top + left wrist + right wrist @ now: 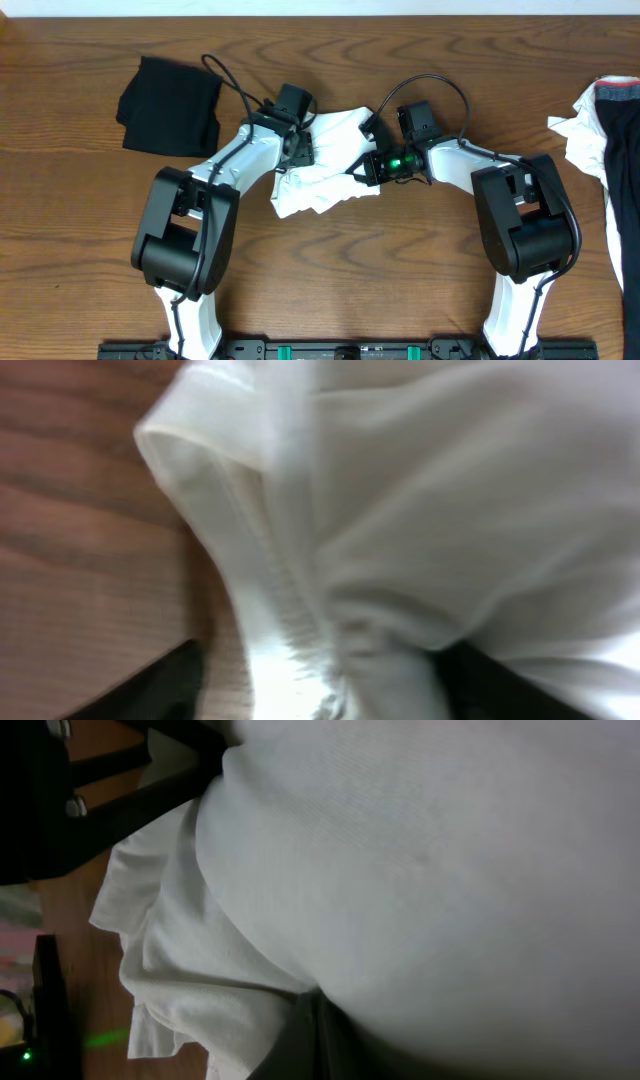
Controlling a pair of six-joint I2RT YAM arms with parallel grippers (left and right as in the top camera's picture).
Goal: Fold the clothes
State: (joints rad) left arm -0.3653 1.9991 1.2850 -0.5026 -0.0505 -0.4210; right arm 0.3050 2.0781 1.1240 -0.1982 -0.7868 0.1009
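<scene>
Left gripper (302, 150) amid T-shirt (312, 195), garment (170, 105) apart

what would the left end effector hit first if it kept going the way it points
The shirt: its cloth fills the view right ahead of the left end effector, maybe touching already.

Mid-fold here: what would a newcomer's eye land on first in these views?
A crumpled white T-shirt at the centre of the table, with the left gripper and right gripper both on it. Next, a folded black garment lies upper left, and a white-and-dark pile sits at the right edge.
</scene>
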